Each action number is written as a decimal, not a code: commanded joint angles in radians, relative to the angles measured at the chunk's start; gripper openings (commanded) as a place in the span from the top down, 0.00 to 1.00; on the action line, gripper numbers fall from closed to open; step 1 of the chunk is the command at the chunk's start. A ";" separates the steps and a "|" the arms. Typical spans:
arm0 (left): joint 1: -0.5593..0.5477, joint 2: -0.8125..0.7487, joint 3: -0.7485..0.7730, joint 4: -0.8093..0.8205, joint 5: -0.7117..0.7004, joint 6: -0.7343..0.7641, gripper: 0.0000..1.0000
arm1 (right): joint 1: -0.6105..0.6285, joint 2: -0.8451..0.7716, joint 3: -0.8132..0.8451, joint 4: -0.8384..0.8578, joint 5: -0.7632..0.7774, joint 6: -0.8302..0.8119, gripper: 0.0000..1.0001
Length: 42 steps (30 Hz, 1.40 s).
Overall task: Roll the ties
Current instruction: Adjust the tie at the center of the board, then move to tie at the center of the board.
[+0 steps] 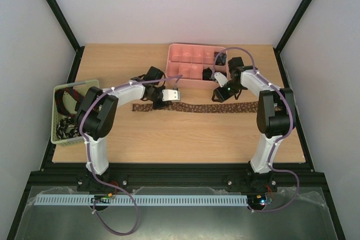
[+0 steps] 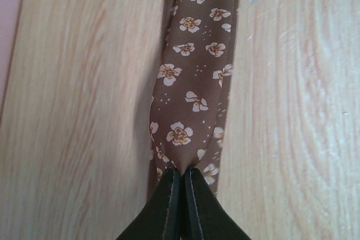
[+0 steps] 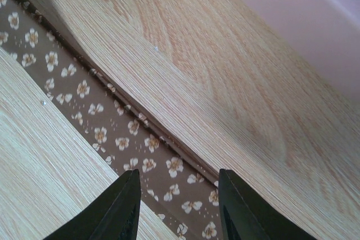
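A brown tie with small pale flowers lies stretched flat across the middle of the table. My left gripper is shut on its narrow left part; the left wrist view shows the fingertips pinching the brown tie, which puckers at the pinch. My right gripper is open over the tie's right part; in the right wrist view the brown tie runs diagonally between the spread fingers. Other ties, dark and patterned, lie in the pale green basket.
A pink compartmented tray stands behind the tie, with small dark coils in its right compartments; its wall shows in the right wrist view. The basket sits at the table's left edge.
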 commanded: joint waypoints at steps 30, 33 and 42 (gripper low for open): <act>0.145 -0.271 -0.036 0.289 -0.004 -0.429 0.01 | -0.102 -0.377 -0.094 0.167 0.033 0.002 0.01; 0.137 -0.186 0.032 0.104 -0.037 -0.360 0.01 | -0.113 -0.333 -0.082 0.046 0.071 -0.143 0.01; 0.238 -0.019 0.168 -0.322 0.032 -0.081 0.01 | -0.278 -0.083 -0.024 -0.267 0.166 -0.476 0.13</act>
